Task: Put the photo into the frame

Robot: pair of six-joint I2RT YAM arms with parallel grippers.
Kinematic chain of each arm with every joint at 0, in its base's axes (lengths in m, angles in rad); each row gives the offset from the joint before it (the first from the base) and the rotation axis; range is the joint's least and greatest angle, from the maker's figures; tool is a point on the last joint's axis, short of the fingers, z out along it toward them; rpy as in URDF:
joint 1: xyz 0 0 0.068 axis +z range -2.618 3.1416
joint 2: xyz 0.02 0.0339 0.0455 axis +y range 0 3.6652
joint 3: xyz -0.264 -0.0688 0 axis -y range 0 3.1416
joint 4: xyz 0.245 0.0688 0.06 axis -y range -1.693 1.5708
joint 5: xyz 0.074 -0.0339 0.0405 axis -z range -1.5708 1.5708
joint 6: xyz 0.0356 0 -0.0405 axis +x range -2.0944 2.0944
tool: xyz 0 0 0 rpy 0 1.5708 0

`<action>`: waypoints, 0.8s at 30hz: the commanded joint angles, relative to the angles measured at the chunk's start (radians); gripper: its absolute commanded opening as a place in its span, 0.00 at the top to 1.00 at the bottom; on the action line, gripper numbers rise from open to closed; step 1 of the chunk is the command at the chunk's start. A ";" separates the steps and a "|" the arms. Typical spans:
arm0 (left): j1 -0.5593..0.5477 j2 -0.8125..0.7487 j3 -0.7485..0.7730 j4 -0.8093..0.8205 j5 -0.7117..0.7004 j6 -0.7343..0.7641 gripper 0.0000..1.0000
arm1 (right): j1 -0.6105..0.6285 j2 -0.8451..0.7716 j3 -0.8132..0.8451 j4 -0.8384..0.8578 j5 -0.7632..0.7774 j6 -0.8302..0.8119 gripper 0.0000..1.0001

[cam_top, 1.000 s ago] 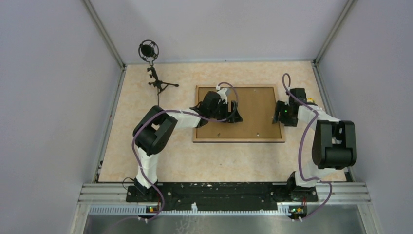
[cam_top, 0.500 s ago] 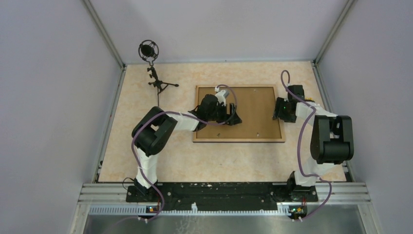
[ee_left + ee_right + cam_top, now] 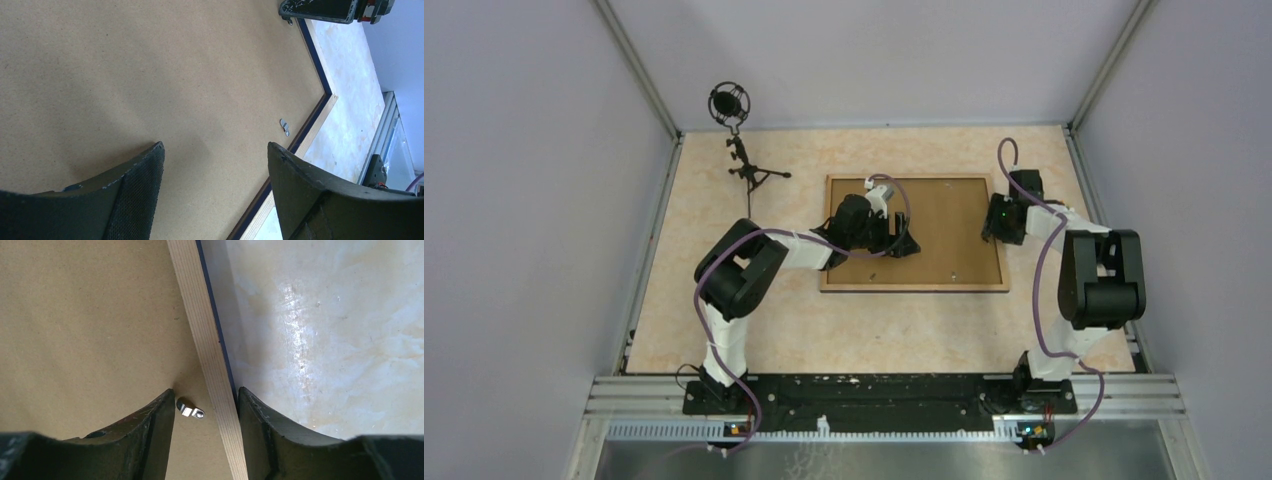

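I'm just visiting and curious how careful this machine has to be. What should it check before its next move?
1. Board lies flat inside the frame: ok.
2. Photo sits under the board: cannot tell, since the board hides it.
3. Left gripper is open over the board and holds nothing: ok.
4. Right gripper straddles the frame's right edge with the metal tab between its fingers: ok.
5. Tab is turned to lock the board: cannot tell.
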 commanded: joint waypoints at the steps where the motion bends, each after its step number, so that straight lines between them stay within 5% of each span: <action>1: 0.006 -0.016 -0.036 -0.063 -0.014 0.012 0.20 | 0.010 0.013 -0.021 0.005 0.013 -0.005 0.49; 13: 0.013 -0.018 -0.046 -0.050 -0.007 0.007 0.21 | 0.010 -0.088 -0.057 -0.074 0.016 -0.054 0.46; 24: 0.015 -0.014 -0.043 -0.050 -0.002 0.007 0.21 | 0.011 0.001 -0.018 -0.035 0.041 -0.042 0.50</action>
